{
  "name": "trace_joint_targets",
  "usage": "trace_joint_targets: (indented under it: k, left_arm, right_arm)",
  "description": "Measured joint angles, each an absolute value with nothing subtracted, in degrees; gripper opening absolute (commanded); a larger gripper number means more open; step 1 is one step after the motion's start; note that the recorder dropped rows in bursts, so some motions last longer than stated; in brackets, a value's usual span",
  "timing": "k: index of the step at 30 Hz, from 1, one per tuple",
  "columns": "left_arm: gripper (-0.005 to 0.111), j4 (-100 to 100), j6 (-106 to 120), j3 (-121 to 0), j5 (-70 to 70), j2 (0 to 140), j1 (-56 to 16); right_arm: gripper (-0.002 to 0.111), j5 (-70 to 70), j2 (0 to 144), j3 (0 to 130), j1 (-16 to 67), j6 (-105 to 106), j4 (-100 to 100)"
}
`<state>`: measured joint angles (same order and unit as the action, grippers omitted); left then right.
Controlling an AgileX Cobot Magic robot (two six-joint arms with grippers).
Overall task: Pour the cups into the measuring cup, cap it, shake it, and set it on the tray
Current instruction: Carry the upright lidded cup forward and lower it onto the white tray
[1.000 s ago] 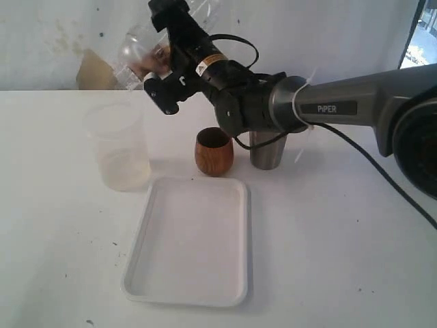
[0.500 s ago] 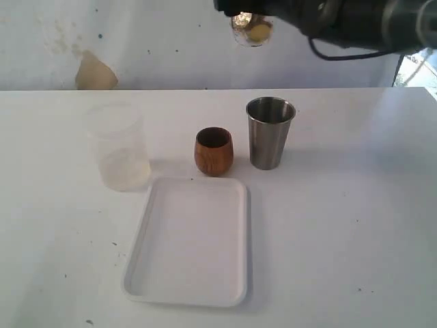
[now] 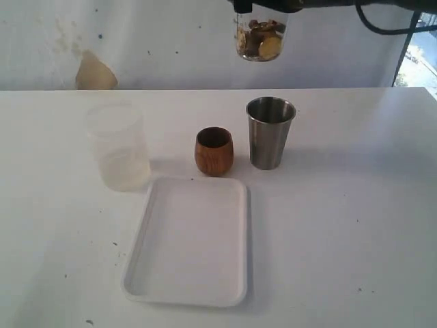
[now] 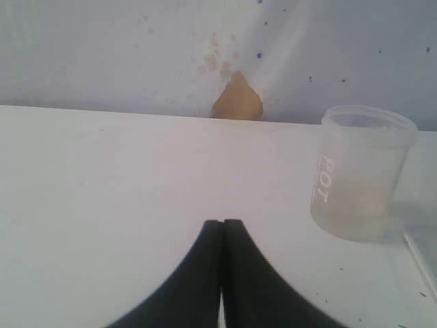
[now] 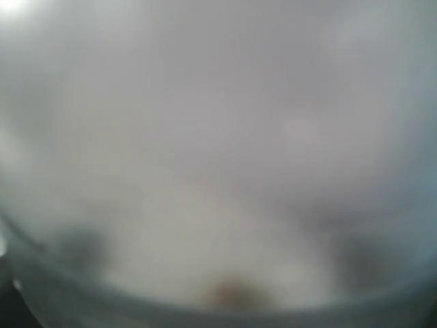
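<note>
The measuring cup (image 3: 260, 39) hangs upright high over the back of the table, with brown and yellow pieces in its bottom. My right gripper (image 3: 265, 6) holds it from the side at the frame's top edge. The right wrist view is filled by the blurred clear wall of the measuring cup (image 5: 218, 171). The brown wooden cup (image 3: 214, 151) and the steel tumbler (image 3: 270, 132) stand side by side behind the white tray (image 3: 147, 225). My left gripper (image 4: 222, 223) is shut on nothing, low over bare table and out of the exterior view.
A frosted plastic cup (image 3: 118, 147) stands left of the wooden cup and shows beside the left gripper as the frosted cup (image 4: 361, 174). A wall with a brown patch (image 3: 95, 72) runs behind the white table (image 3: 355, 219).
The right arm has swung up and to the right, out of the middle of the scene. The measuring cup went from tilted at the back left to upright at the top centre.
</note>
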<state>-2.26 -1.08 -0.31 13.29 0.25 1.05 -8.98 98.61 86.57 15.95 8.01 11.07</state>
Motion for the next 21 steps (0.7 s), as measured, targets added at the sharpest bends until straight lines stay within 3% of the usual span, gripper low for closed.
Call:
trace_joint_targets:
  k: [7,13,21]
  left_arm:
    - [0.0,-2.26,-1.08,-0.31,13.29,0.25,1.05]
    - [0.0,-2.26,-1.08,-0.31,13.29,0.25,1.05]
    - [0.0,-2.26,-1.08,-0.31,13.29,0.25,1.05]
  right_arm:
    - [0.0,-2.66,90.85,71.09,17.84,9.34,11.47]
    - [0.0,7.66,89.27,61.98,25.32,5.78,10.58]
    - [0.0,15.65,92.02,53.66,32.45,-10.76,-9.33]
